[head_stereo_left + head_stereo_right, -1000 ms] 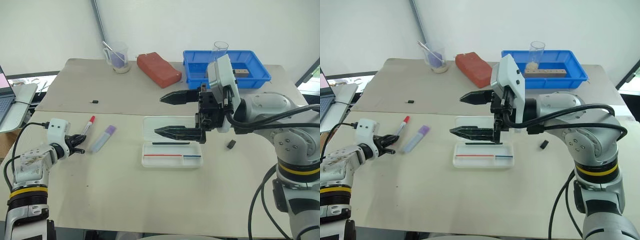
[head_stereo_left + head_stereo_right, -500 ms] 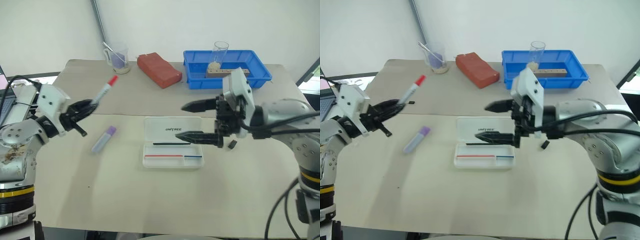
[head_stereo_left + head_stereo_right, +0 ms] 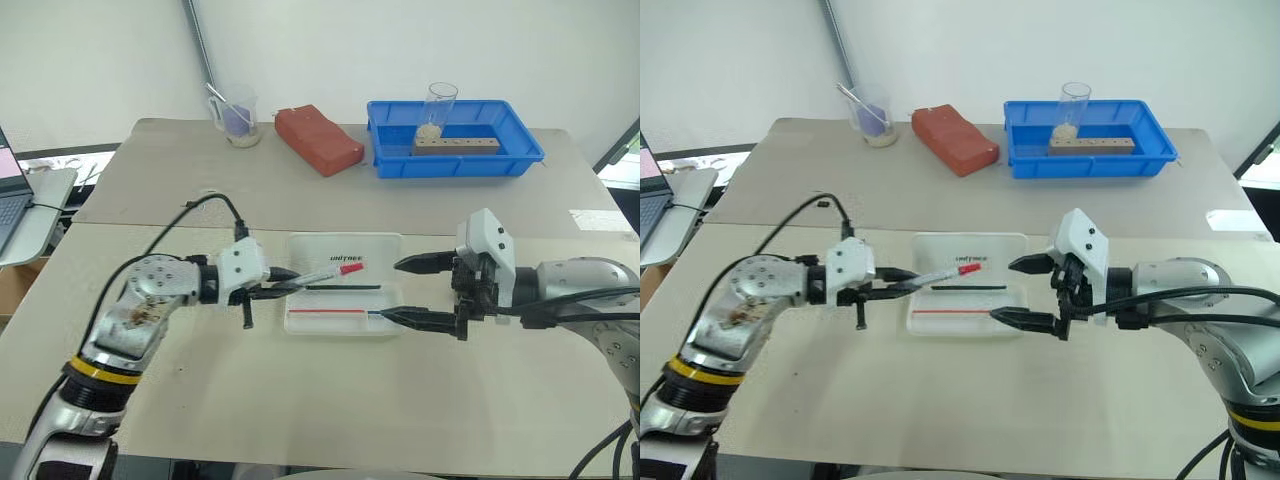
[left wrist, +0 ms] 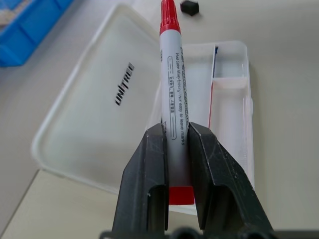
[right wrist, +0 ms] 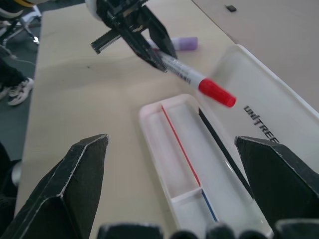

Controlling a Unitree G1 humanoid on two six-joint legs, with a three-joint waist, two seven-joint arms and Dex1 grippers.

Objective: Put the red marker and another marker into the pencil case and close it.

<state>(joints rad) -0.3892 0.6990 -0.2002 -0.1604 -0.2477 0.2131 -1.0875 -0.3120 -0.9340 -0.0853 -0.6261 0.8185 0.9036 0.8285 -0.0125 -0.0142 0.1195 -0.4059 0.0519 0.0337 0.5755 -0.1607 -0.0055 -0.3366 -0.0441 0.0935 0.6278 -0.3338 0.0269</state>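
Item: the red marker (image 3: 335, 272), white barrel, red cap. Location: held in the air over the open pencil case (image 3: 345, 284), cap end pointing toward the right end effector, barrel roughly level, across the hinge line between lid and tray.

Item: left end effector (image 4: 175, 137). State: both black fingers clamped on the marker's barrel near its tail end; the red butt shows just behind the fingers in the left wrist view.

Item: right end effector (image 3: 410, 292). State: fingers spread wide, holding nothing. Location: just beside the case's right end, both fingers well above desk level.

Item: pencil case. State: lid folded back flat, lettering up; tray toward the robot, divided by a cross wall. Contents: a thin black stick (image 3: 342, 288) in the rear channel and a thin red-and-blue stick (image 3: 345, 312) in the front one.

Item: another marker (image 5: 181, 44), lavender. Location: lying on the desk (image 3: 300, 400), beyond the left end effector as the right wrist view shows it; not yet in the case.

Handling note for the step in hand, placing the red marker:
- Turn the barrel to lie along the tray's long side before lowering; at an angle it would likely bridge the rim.
- Aim for the longer compartment, clear of the cross wall.
- Bring it low before release, so it does not bounce or roll out.
- Leave room beside it for the thicker lavender marker.
- The right end effector is well placed to steady the light case if it slides.
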